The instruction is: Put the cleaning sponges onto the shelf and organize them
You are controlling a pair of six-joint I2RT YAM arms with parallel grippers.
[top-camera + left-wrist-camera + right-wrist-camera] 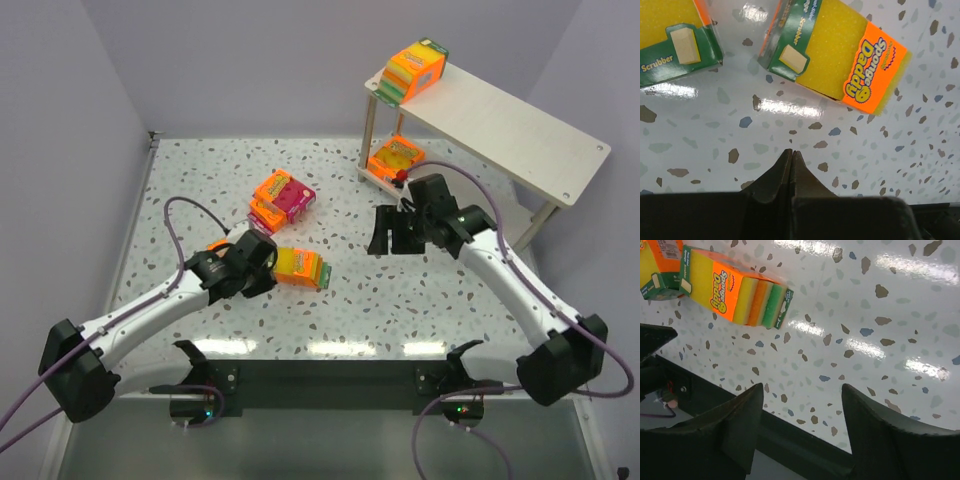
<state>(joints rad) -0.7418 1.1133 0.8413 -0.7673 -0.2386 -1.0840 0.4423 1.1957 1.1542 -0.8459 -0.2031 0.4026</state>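
Note:
The shelf [520, 125] stands at the back right, with one thick layered sponge pack [415, 68] on its top board and another pack [395, 158] on the lower board. A stack of orange and magenta packs [281, 198] lies mid-table. A yellow-topped orange pack [300, 267] lies just right of my left gripper [262, 268], which is shut and empty. In the left wrist view that gripper [791, 152] points at bare table below this pack [840, 60]. My right gripper [393, 240] is open and empty above the table, in front of the shelf; its wrist view shows the gripper [802, 390] with the layered pack [735, 287] far off.
Another pack [675, 35] lies at the left wrist view's top left, and an orange pack [218, 245] shows partly behind the left arm. The dark front table edge [790, 440] shows between the fingers in the right wrist view. Purple walls enclose the speckled table [350, 310].

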